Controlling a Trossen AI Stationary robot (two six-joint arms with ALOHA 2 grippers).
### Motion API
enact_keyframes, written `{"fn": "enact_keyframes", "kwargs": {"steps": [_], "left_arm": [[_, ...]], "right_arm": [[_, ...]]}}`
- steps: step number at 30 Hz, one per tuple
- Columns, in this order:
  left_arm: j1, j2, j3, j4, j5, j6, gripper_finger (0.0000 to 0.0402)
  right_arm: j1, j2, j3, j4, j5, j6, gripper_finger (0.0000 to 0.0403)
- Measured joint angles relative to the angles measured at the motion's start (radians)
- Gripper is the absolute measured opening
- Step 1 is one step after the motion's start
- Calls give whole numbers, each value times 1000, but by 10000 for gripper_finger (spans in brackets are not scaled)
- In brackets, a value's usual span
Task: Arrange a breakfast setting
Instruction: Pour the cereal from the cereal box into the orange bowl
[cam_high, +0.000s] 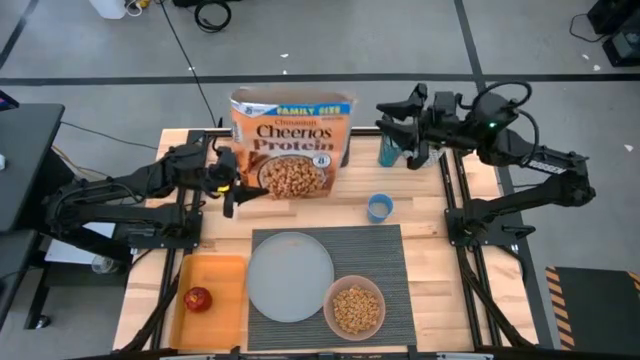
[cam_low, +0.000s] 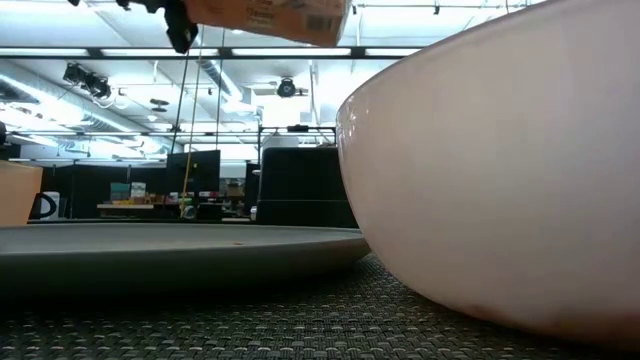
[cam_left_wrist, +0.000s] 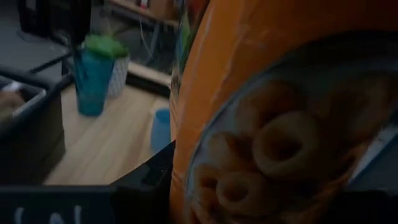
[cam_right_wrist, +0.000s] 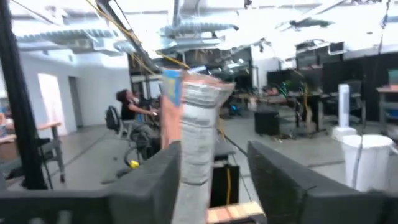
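The pale wooden bench (cam_high: 430, 260) carries a dark striped rectangular placemat (cam_high: 390, 250) as my landmark. On it sit a large round grey plate (cam_high: 290, 277) and a pinkish-tan bowl (cam_high: 354, 307) of brown cereal (cam_high: 356, 310). Beside the mat, a red apple (cam_high: 198, 298) lies on an orange tray (cam_high: 222, 290). Behind the mat, my left gripper (cam_high: 232, 190) has its fingers clamped on the tall orange cereal box (cam_high: 292, 142). My right gripper (cam_high: 400, 128) stands released, fingers spread, off the box's far side. I judge the box should be set down upright, clear of the mat.
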Motion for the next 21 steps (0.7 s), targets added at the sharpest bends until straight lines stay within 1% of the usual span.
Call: {"fn": "enact_keyframes", "kwargs": {"steps": [4, 8, 11, 15, 21], "left_arm": [[8, 20, 1, 119, -3, -32, 175], [7, 57, 0, 191, -1, -48, 175], [7, 82, 0, 215, 0, -65, 175], [4, 120, 0, 264, -3, -72, 175], [4, 175, 0, 349, -1, -85, 175]], "right_arm": [[10, 38, 0, -11, -24, 9, 262], [11, 81, -1, 1, -30, 29, 320], [11, 110, -1, 26, -31, 44, 351], [11, 138, -1, 64, -45, 75, 362], [9, 189, -1, 107, -42, 74, 349]]}}
